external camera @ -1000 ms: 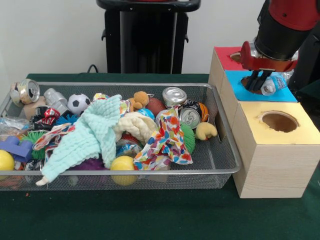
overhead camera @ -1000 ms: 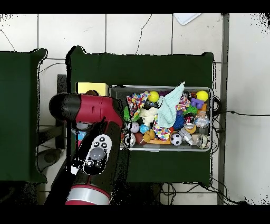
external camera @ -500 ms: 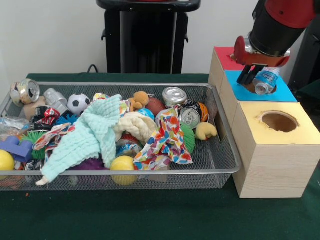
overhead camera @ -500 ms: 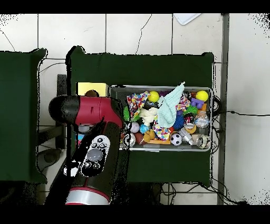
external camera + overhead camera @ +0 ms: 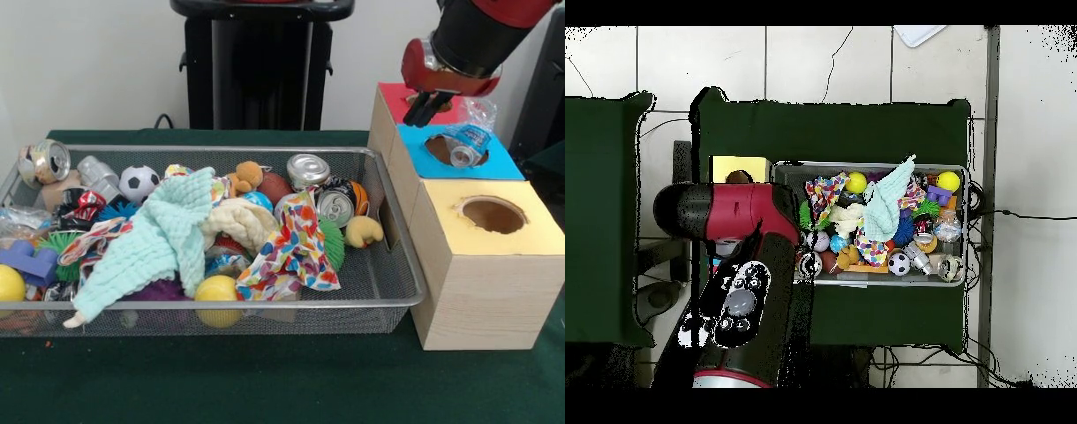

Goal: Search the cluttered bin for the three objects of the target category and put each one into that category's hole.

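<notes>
The gripper (image 5: 421, 108) was seen above the red-topped box (image 5: 399, 95) — closed and empty; a crinkled clear plastic bottle (image 5: 468, 141) lay tilted at the blue panel's round hole (image 5: 439, 147).

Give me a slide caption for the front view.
Sawyer's pincer above the sorting boxes, a crushed plastic bottle lying by the blue box's hole, wire bin full of clutter.

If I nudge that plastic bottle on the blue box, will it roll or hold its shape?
The plastic bottle lies on its side at the blue box hole's edge, so it may roll or drop in. It looks crumpled and clear, so probably light and easily squashed. Its smooth plastic may slip.
</notes>
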Controlling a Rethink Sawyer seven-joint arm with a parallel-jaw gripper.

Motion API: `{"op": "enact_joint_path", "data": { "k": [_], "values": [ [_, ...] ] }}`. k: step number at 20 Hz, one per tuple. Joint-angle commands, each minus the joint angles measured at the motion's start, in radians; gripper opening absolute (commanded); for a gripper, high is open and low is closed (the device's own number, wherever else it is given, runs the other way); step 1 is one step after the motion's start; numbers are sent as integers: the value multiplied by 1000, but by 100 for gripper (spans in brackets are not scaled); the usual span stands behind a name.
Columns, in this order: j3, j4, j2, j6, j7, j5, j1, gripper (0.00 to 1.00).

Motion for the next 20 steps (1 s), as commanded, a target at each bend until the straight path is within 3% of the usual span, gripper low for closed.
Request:
{"op": "enact_joint_path", "data": {
  "k": [1,5,6,10,15,20],
  "values": [
    [41,-28,-55,233,33,-75,-50,0],
    [58,-92,-70,337,27,-90,-66,0],
    [56,-68,-95,347,23,-95,-61,0],
    [84,-106,-96,398,49,-75,-78,0],
    [119,-84,-113,271,225,82,-85,0],
    [113,-82,-107,188,306,167,-67,0]
  ]
}}
